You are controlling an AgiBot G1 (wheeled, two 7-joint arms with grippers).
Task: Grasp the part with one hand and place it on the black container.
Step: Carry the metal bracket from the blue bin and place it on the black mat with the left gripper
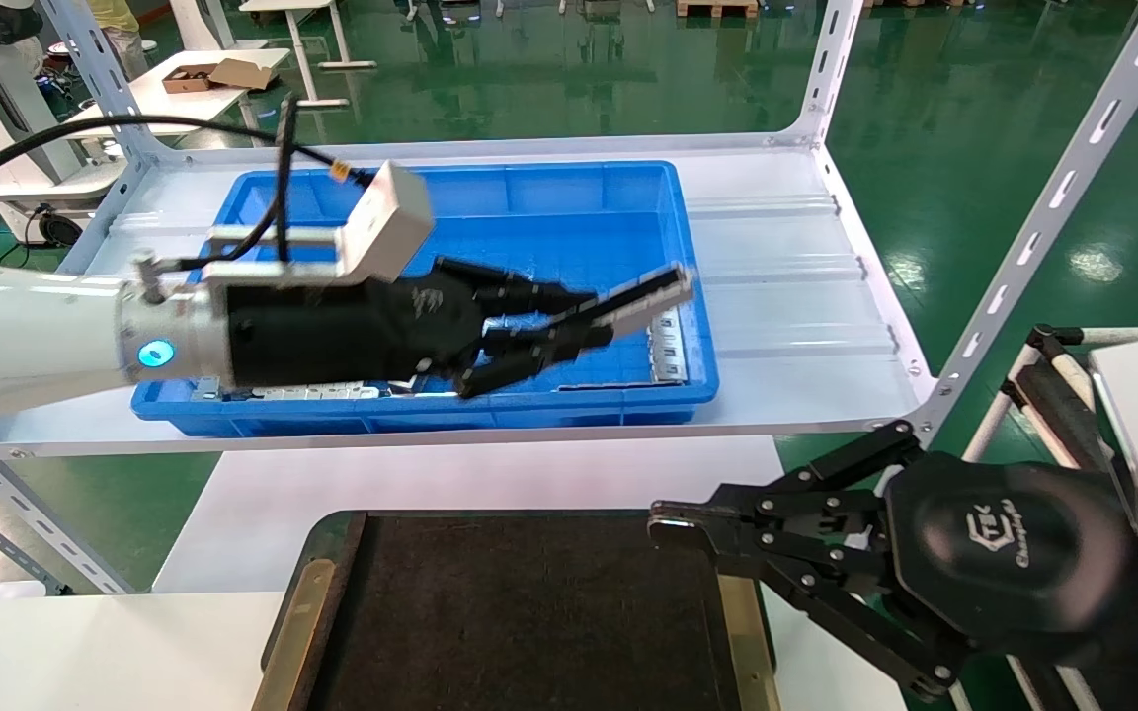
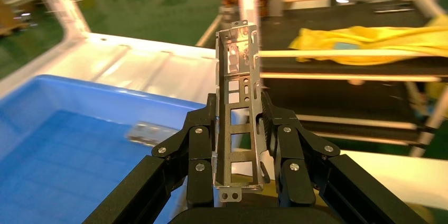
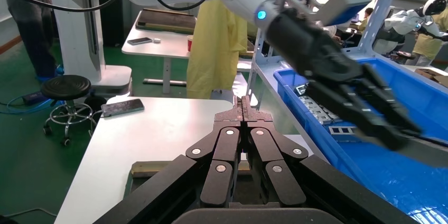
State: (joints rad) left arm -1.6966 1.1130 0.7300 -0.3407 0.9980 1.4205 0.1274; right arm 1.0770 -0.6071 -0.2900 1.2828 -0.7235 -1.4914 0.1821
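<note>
Left gripper [image 1: 569, 331] above the blue bin [image 1: 529, 202], fingers clamped on the part [image 2: 238, 108]; right gripper [image 3: 244, 109] pressed closed near the black container [image 1: 520, 622].

We see a glossy green floor [image 1: 934, 109] catching pale reflections of overhead light. A white slotted metal shelf frame [image 1: 1053, 197] stands over it. Farther off sit white tables [image 3: 158, 44], one carrying a cardboard box [image 1: 238, 72]. A black round stool [image 3: 66, 87] stands beside a yellow hanging cloth [image 3: 216, 49].
</note>
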